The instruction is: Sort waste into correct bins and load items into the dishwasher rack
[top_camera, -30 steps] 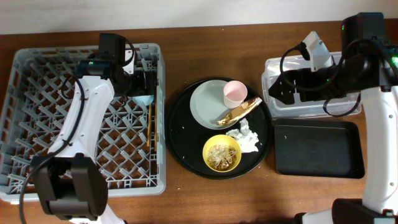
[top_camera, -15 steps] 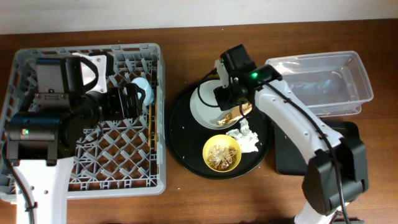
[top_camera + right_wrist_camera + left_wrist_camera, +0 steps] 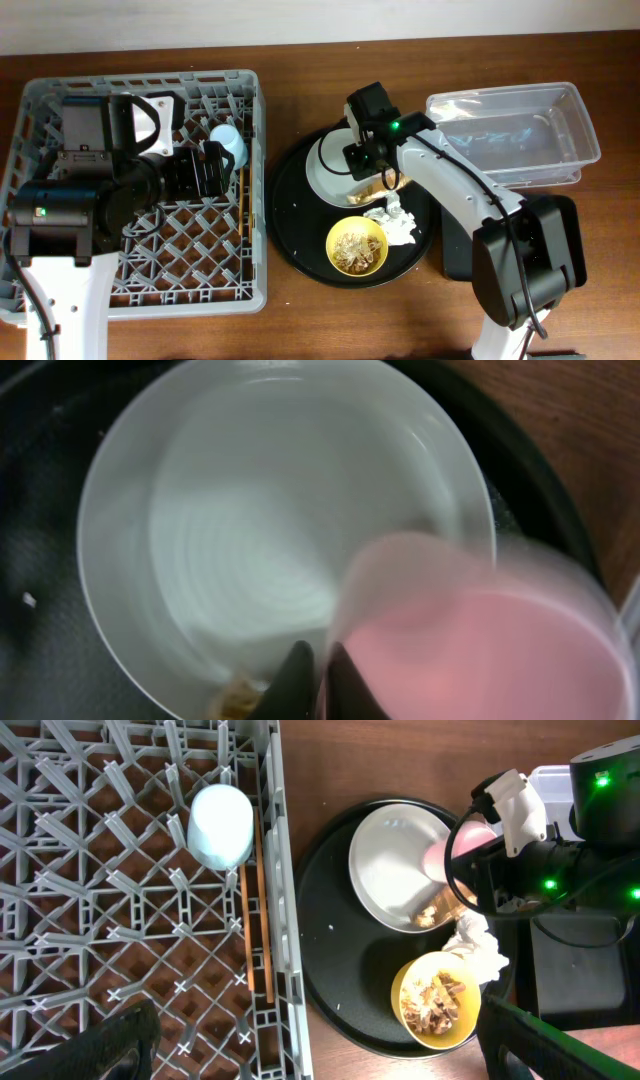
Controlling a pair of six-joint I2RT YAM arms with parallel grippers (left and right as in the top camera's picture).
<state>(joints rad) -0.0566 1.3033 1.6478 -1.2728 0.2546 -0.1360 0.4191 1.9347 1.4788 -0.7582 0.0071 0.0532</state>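
Our right gripper [image 3: 366, 165] hung over the pale grey-green plate [image 3: 328, 170], which sat at 12 o'clock on the round black tray [image 3: 290, 225]. From overhead the arm hid the small pink cup, and we could not tell how the jaws stood. The yellow bowl [image 3: 331, 240] of beige scraps [image 3: 357, 250] sat at 6 o'clock on that tray and the crumpled napkin [image 3: 400, 225] at 4 o'clock. The grey rack [image 3: 200, 240] lay at the tray's 9 o'clock and the clear tub [image 3: 520, 120] at its 2 o'clock. The left gripper [image 3: 220, 172] hovered over the rack, just beside the light-blue cup [image 3: 231, 146].

From the left wrist, that gripper's fingers [image 3: 110, 1045] stood wide apart, holding nothing. The wooden chopsticks [image 3: 255, 930] lay along the rack wall at the blue cup's 6 o'clock. The pink cup peeked out at the plate's 3 o'clock, behind the right gripper.

From the right wrist, though blurred, the fingers [image 3: 296, 675] were drawn nearly together with the pink cup's [image 3: 470, 645] thin rim between them. One finger was on the plate side, one inside. The cup stood at the plate's 4 o'clock.

We judged the cup light, stiff and smooth, likely plastic. A pinch on its wall suited it, though so slick a rim might let it tilt or slip. The glossy plate looked harder to grasp flat.
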